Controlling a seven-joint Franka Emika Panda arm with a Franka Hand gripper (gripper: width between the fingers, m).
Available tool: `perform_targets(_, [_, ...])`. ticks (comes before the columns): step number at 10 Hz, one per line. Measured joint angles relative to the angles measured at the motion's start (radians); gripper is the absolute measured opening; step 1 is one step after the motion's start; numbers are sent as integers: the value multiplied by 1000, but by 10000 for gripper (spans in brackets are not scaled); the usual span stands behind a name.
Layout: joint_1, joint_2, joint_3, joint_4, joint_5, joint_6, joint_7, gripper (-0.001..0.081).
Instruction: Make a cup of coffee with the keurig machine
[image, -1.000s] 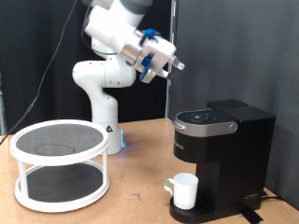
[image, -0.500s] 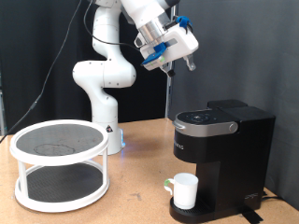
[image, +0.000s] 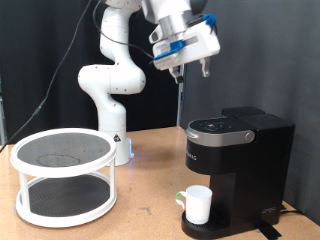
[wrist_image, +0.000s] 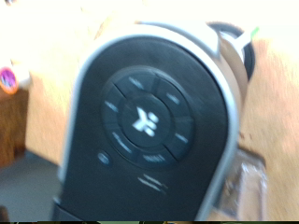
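The keurig machine (image: 240, 170) is a black box at the exterior view's right, lid down, with a grey control panel (image: 218, 128) on top. The cup (image: 197, 204), a plain white mug, stands upright on the drip tray under the spout, handle toward the exterior view's left. My gripper (image: 200, 66) hangs in the air well above the control panel, pointing down, touching nothing and holding nothing I can see. The wrist view is blurred and filled by the machine's top (wrist_image: 145, 117), with its round ring of buttons. My fingers do not show there.
A white two-tier round rack (image: 63, 175) stands on the wooden table at the exterior view's left. My arm's white base (image: 110, 90) rises behind it. A black curtain hangs at the back.
My gripper has turned to point more nearly down, staying high above the machine's control panel. The mug and machine have not moved.
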Motion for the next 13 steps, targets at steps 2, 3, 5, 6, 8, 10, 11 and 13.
perform_targets(2, [-37,29,49,72,-62,10,82,734])
perform_targets(3, [-43,55,58,106,-71,2,89,734])
perform_targets(5, [-47,125,65,171,-88,-67,89,734])
perform_targets(6, [-49,160,67,194,-102,-86,89,734])
perform_targets(8, [-49,211,69,208,-112,-87,87,734])
perform_targets(10, [-49,247,73,205,-117,-84,75,734])
perform_targets(11, [-48,265,79,199,-121,-69,72,734])
perform_targets(13, [-44,295,90,177,-115,-37,46,734])
